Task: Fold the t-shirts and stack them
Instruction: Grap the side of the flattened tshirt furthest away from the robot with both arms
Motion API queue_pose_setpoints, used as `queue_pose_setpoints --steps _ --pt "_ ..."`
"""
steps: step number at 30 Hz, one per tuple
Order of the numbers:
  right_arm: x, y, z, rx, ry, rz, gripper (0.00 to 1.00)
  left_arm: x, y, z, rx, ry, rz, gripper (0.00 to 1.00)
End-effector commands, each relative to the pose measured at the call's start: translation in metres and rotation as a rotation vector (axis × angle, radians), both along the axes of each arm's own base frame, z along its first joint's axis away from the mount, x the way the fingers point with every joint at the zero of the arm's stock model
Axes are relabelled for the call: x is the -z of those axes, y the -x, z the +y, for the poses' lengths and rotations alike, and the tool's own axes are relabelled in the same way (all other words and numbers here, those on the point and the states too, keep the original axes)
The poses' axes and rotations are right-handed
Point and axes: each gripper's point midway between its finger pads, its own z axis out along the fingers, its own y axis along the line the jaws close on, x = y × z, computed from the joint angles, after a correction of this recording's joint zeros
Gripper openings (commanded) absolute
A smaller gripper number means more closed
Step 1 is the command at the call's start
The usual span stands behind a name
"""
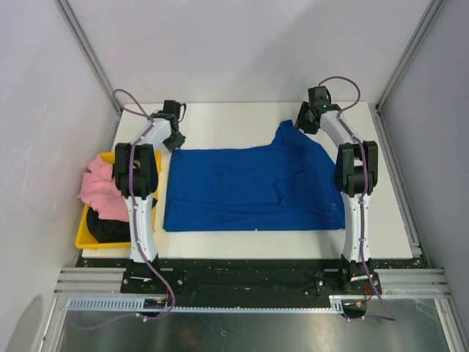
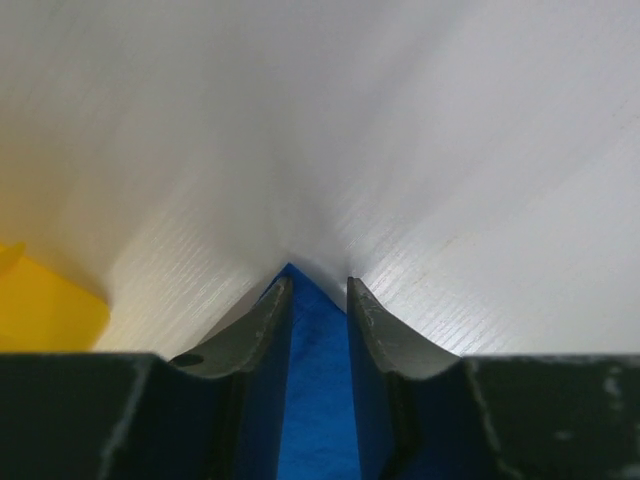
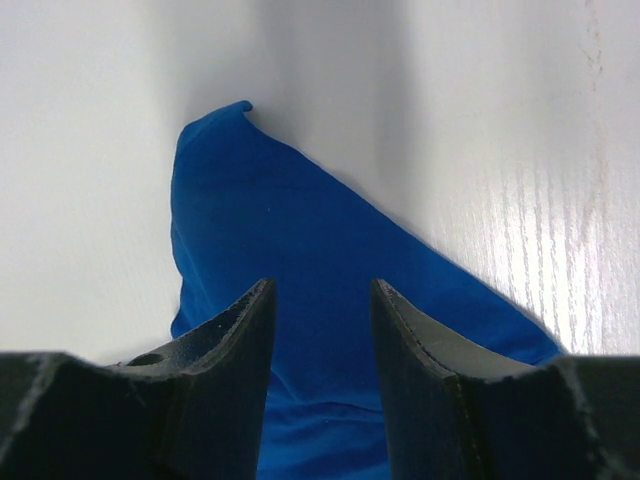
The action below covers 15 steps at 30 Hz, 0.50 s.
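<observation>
At the left edge of the white bench [image 1: 234, 121], a yellow bin [image 1: 82, 238] holds a crumpled pink t-shirt [image 1: 99, 187] on top of a black t-shirt [image 1: 106, 226]. Just beside it, my left gripper [image 1: 174, 143] is pinched narrow on the far left corner of the royal-blue t-shirt [image 1: 249, 187], which lies spread flat across the middle of the bench. At the shirt's far right corner, where the cloth bunches upward, my right gripper [image 1: 302, 125] has its fingers [image 3: 235, 350] wider, with blue cloth below them.
</observation>
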Motion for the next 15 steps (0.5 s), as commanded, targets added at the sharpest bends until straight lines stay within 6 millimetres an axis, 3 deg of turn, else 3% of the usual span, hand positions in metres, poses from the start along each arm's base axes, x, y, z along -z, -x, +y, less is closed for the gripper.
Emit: queue_pose_setpoints --steps 1,10,15 --pt "-0.007 -0.02 0.002 -0.026 -0.017 -0.062 0.47 -0.008 -0.01 0.006 -0.041 -0.021 -0.039 0.3" --pt "0.007 -0.044 0.007 -0.039 -0.041 -0.104 0.51 -0.002 -0.005 0.007 -0.043 -0.018 -0.022 0.07" --pt "0.016 -0.05 0.011 -0.034 -0.022 -0.105 0.52 -0.002 -0.005 0.009 -0.042 -0.019 -0.019 0.01"
